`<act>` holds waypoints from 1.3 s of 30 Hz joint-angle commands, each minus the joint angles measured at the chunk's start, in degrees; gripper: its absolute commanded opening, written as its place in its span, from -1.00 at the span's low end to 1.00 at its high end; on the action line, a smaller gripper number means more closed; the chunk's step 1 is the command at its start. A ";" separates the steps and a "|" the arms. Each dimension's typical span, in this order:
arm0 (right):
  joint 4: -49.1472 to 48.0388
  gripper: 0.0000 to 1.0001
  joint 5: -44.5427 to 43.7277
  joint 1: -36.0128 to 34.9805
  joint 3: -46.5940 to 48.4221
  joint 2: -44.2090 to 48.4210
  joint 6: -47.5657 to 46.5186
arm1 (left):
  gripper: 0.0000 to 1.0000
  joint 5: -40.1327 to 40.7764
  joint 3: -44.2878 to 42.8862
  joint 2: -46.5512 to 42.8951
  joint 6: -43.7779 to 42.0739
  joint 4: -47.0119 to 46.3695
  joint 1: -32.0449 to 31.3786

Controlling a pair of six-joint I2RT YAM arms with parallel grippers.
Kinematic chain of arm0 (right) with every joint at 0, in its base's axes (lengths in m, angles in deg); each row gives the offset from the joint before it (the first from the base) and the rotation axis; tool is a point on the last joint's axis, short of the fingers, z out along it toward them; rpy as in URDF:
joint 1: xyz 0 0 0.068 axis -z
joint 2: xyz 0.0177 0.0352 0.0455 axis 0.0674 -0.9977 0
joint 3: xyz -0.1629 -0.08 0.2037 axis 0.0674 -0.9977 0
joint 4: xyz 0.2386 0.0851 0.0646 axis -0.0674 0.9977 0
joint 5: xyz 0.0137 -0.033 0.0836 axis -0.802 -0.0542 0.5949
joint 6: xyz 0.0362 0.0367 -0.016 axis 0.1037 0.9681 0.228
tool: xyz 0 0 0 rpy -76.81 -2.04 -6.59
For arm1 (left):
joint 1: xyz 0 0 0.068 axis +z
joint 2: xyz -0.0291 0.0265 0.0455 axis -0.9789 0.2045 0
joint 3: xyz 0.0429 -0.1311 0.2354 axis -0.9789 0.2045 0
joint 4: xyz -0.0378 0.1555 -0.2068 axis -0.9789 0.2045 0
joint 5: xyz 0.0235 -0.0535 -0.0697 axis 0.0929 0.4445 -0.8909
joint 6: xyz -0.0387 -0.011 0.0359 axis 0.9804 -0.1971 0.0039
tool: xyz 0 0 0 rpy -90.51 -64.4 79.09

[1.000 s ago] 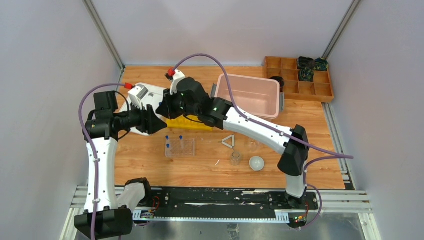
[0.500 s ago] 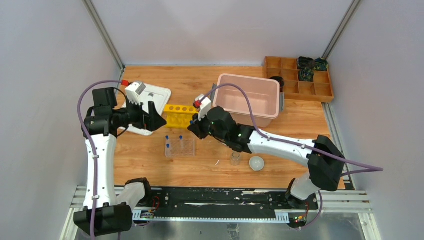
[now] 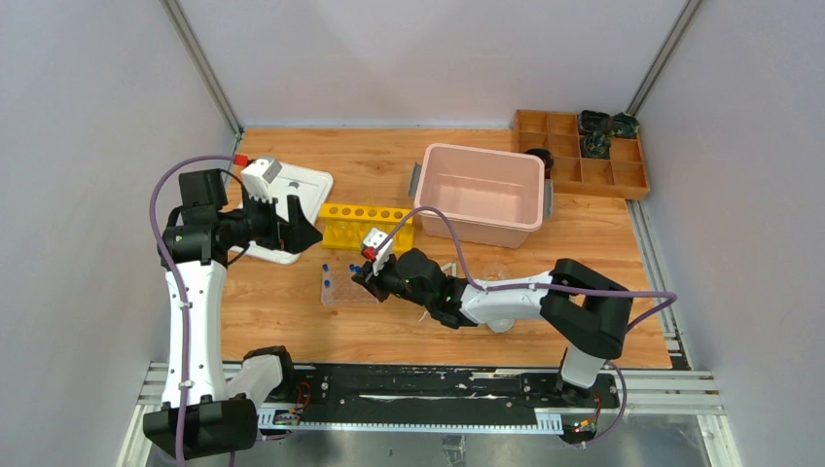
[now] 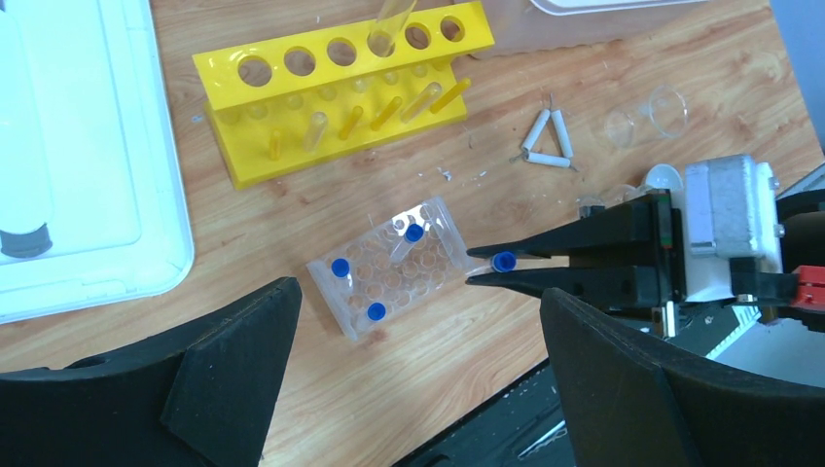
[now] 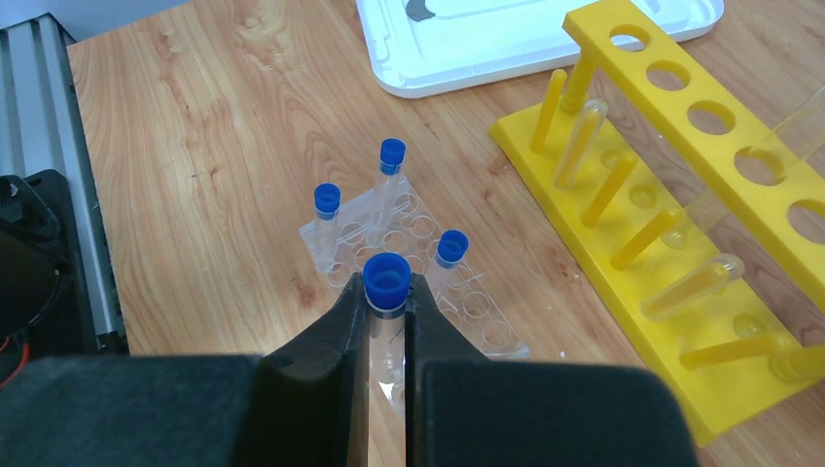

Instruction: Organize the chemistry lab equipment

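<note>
Where the two arms reach out, the counter [image 3: 292,321] is orange-brown wood grain. It is boxed in by plain grey walls [image 3: 438,58], with a black base plate [image 3: 438,375] on a metal rail at the near edge.

Counts:
- One pink tub [image 3: 484,148], far centre.
- One brown wooden compartment tray [image 3: 564,175], far right corner, with dark items in its back cells.
- One white lid [image 3: 306,185], far left.
- One yellow rack [image 3: 365,224] with six holes, holding three clear uncapped tubes [image 4: 394,24]: one leans in a hole, two are upside down on pegs.
- One clear plastic tube rack [image 4: 389,282], just in front of the yellow rack.
- Four blue-capped tubes. Three stand in the clear rack: [image 5: 327,197], [image 5: 392,154], [image 5: 452,246]. The fourth tube [image 5: 386,275] is held upright.
- One white triangle [image 4: 562,146], flat on the counter to the right of the clear rack.
- One glass cup, just beyond the triangle. More clear bits sit behind the right wrist; can't count them.
- One white round dish [image 3: 499,321], partly under the right forearm.

The right claw [image 5: 386,297] is pinched on the fourth tube just under its cap, at the edge of the clear rack nearest the right arm. Whether the tube is seated in a hole can't be told.

The left claw [image 4: 418,292] is spread wide and empty, up in the air near the white lid.
</note>
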State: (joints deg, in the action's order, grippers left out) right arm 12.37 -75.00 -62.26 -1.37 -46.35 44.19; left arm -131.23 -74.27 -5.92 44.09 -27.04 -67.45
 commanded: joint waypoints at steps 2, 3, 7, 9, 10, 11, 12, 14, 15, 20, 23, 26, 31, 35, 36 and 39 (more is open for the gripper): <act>-10.95 -1.00 0.59 -0.66 -1.42 -3.57 -2.25 | 1.00 0.71 -1.28 -1.15 -0.09 -0.35 -0.02; -11.92 -1.00 0.57 -0.74 -1.74 -4.12 -2.64 | 1.00 0.67 -1.28 -1.21 -0.10 -0.35 -0.02; -16.71 -1.00 0.59 -0.76 -3.69 -5.74 -4.10 | 1.00 0.66 -1.29 -1.22 -0.29 -0.35 -0.02; -18.37 -1.00 0.57 -0.73 -4.26 -6.53 -4.16 | 1.00 0.83 -1.29 -1.17 -0.34 -0.35 -0.02; -18.70 -1.00 0.59 -0.75 -4.39 -6.84 -4.21 | 1.00 0.91 -1.28 -1.20 -0.40 -0.35 -0.02; -19.22 -1.00 0.48 -0.76 -4.54 -7.04 -4.17 | 1.00 0.93 -1.27 -1.25 -0.45 -0.35 -0.02; -19.84 -1.00 0.38 -0.74 -4.67 -7.30 -4.16 | 1.00 0.93 -1.20 -1.37 -0.57 -0.35 -0.02; -20.44 -1.00 0.04 -0.79 -4.90 -7.72 -6.05 | 1.00 0.93 -1.19 -1.48 -0.63 -0.39 -0.02; -20.68 -1.00 -0.03 -0.76 -4.99 -7.93 -6.31 | 1.00 0.93 -1.21 -1.49 -0.63 -0.35 -0.04; -22.56 -1.00 -0.34 -0.76 -5.91 -8.96 -6.35 | 1.00 1.02 -0.92 -1.60 -0.63 -0.35 -0.02; -23.73 -1.00 0.51 -0.72 -5.91 -9.83 -5.46 | 1.00 0.93 -1.07 -1.55 -0.63 -0.35 -0.02; -23.79 -1.00 0.56 -0.76 -5.53 -10.60 -4.92 | 1.00 0.85 -1.42 -1.60 -0.54 -0.35 -0.02; -24.33 -1.00 1.49 -0.76 -5.22 -11.71 -4.78 | 1.00 0.84 -1.37 -1.62 -0.71 -0.35 -0.02; -24.66 -1.00 2.66 -0.76 -4.96 -12.35 -4.73 | 1.00 0.68 -1.43 -1.45 -0.80 -0.35 -0.02; -24.64 -1.00 2.82 -0.76 -4.88 -12.48 -4.77 | 1.00 0.67 -1.51 -1.43 -0.82 -0.35 -0.02; -24.81 -1.00 3.58 -0.76 -4.70 -12.72 -2.91 | 1.00 0.67 -1.71 -1.35 -0.74 -0.35 -0.02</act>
State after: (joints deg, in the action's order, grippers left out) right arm -10.01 -73.09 -62.37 -6.55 -57.75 39.75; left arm -130.33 -74.27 -6.71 44.03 -27.04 -67.45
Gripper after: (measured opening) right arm 0.116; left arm 0.996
